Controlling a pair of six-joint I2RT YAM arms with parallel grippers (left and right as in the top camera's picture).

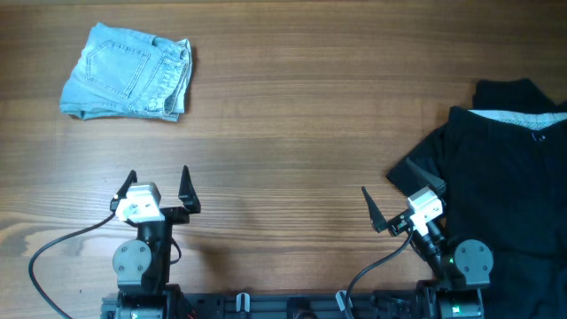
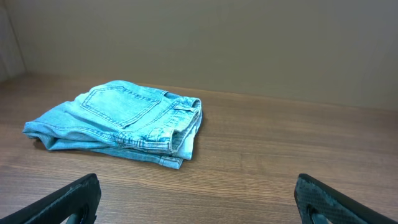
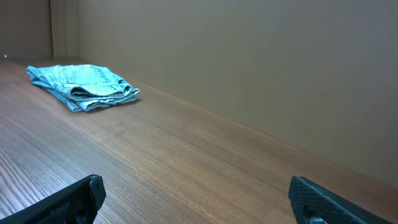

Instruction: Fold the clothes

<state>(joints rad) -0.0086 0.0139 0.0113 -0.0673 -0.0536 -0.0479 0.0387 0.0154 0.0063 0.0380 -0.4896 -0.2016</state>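
Observation:
The light-blue denim shorts [image 1: 128, 73] lie folded at the far left of the table; they also show in the left wrist view [image 2: 118, 122] and the right wrist view [image 3: 84, 86]. A black garment [image 1: 505, 177] lies spread at the right edge, with a grey inner waistband showing. My left gripper [image 1: 158, 184] is open and empty near the front edge, well short of the shorts; in its own view the jaws [image 2: 198, 198] frame bare wood. My right gripper [image 1: 383, 202] is open and empty, just left of the black garment, and its jaws [image 3: 198, 198] also frame bare wood.
The wooden table [image 1: 292, 124] runs wide between the two garments. Black cables [image 1: 53, 252] trail from the arm bases along the front edge. A plain wall [image 2: 249, 43] stands behind the table.

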